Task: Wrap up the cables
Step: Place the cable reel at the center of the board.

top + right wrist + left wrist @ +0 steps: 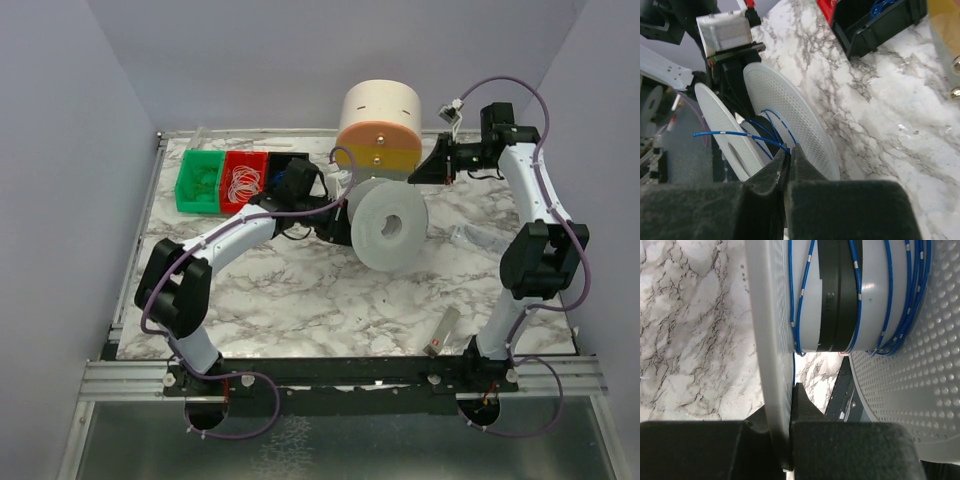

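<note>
Left gripper [784, 415] is clamped on the white spool [767, 315] by its flange. Right gripper [789, 151] pinches the blue wire [730, 133]. Slack or a sideways pull may spill turns over the flange.

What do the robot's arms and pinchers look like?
The left arm and right arm are smooth white tubes with chunky black joints and thin purple hoses looping alongside. The left gripper and right gripper have black, grainy, wedge-shaped fingers.
</note>
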{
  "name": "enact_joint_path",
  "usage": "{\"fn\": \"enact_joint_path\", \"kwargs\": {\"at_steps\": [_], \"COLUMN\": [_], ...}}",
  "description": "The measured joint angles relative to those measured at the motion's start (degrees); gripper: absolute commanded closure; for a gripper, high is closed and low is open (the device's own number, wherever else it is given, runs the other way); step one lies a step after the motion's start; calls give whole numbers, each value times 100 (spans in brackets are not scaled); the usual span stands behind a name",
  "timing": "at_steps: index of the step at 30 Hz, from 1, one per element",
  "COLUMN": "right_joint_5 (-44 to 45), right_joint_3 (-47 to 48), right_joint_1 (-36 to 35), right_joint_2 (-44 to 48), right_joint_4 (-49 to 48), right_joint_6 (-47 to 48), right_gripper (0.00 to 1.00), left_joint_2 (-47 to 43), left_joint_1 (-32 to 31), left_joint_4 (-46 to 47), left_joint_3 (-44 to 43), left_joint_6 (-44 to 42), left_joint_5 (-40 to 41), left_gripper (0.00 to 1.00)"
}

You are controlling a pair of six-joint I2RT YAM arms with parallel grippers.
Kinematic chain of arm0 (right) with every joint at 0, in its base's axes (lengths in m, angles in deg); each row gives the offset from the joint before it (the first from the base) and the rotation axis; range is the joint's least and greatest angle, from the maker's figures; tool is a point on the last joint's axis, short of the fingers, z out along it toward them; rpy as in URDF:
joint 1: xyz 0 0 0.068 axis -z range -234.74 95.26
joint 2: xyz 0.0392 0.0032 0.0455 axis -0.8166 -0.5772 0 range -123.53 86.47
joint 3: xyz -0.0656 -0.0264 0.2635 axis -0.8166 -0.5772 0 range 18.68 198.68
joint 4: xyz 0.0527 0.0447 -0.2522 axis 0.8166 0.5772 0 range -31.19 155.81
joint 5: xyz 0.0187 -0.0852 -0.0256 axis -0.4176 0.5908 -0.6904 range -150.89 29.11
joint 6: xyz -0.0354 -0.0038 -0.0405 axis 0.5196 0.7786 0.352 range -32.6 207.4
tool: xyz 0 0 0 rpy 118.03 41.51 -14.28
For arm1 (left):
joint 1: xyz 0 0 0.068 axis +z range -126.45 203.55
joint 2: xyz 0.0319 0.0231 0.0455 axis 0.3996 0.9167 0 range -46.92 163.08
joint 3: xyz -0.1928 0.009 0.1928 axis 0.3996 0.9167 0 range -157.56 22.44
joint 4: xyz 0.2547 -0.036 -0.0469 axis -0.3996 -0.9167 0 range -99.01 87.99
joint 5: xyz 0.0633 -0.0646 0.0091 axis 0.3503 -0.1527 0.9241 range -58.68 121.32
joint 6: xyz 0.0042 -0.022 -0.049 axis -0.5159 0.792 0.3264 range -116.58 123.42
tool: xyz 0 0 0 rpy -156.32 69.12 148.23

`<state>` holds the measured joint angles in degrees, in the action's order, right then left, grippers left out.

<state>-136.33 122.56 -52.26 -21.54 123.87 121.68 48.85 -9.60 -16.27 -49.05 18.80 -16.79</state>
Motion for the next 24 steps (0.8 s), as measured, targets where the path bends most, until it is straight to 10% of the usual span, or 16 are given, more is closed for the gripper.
{"fn": "enact_joint_path", "kwargs": {"at_steps": [24], "right_joint_5": [2365], "right_joint_3": [-83], "right_joint_1": [-1189], "right_joint_2": [142], "right_joint_4": [-619], "right_joint_6": [-273], "right_gripper": [96], "left_joint_2": [1469], "left_joint_1": [-310], "left_joint_4": [-350], "left_joint_3": [-354], "left_joint_6": [-426], "left_joint_5": [96], "left_gripper": [100]}}
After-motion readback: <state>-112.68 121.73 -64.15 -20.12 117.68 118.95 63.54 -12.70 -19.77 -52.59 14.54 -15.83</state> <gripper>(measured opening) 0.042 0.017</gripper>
